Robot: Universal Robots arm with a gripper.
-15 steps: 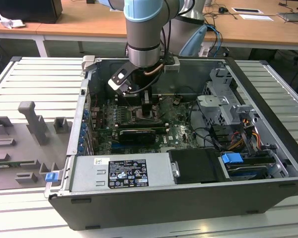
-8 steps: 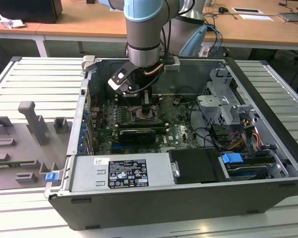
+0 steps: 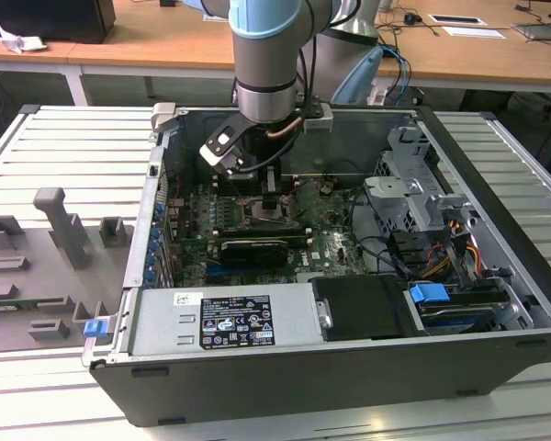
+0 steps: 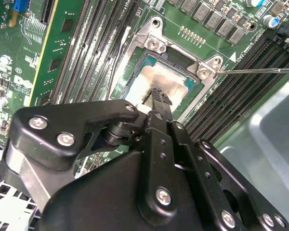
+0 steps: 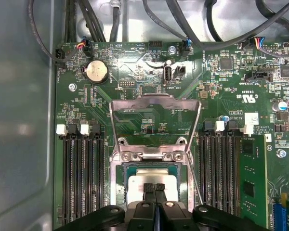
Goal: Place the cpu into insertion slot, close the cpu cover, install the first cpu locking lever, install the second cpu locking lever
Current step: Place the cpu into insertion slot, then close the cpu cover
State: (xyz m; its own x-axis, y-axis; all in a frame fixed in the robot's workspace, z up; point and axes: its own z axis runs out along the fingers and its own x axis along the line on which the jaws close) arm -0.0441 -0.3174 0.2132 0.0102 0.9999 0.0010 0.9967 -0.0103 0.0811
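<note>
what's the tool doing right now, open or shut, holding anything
The tool: shut, fingers together, holding nothing; tips right over the chip that lies in the socket, cover flipped up.

Robotics lab: open computer case (image 3: 303, 386) on slatted metal bench (image 3: 73, 156), wooden desks (image 3: 165, 37) behind.

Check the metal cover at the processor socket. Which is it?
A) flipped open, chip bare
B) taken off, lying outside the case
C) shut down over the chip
A: in the first wrist view the cover is swung back off the socket, and the chip lies uncovered in it, under the gripper.
</note>
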